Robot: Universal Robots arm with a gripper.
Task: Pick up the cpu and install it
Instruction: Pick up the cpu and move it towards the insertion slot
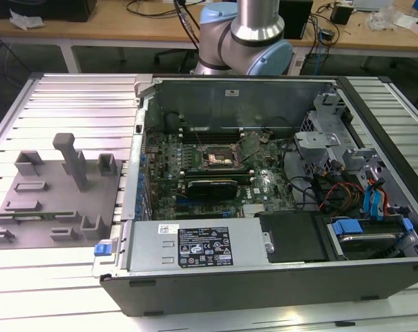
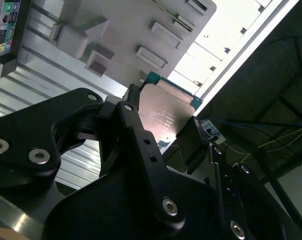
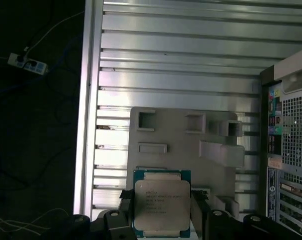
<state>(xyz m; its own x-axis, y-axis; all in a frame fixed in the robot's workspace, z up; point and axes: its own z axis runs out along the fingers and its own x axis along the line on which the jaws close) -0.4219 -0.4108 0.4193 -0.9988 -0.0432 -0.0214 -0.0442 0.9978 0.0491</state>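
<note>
An open computer case [image 1: 264, 104] lies on a slatted metal table [image 1: 77, 104]. Inside it, a green motherboard [image 1: 267, 183] carries a dark square socket [image 1: 217, 158] towards the far side. A silver power supply [image 1: 202, 245] runs along the near wall, with blue drive latches [image 1: 347, 226] at the exterior view's right. A grey fixture plate [image 1: 63, 200] with raised blocks sits just beside the case on the exterior view's left. A wooden workbench [image 1: 126, 28] stands beyond. In the first wrist view a power strip [image 3: 27, 63] lies on the dark floor.
</note>
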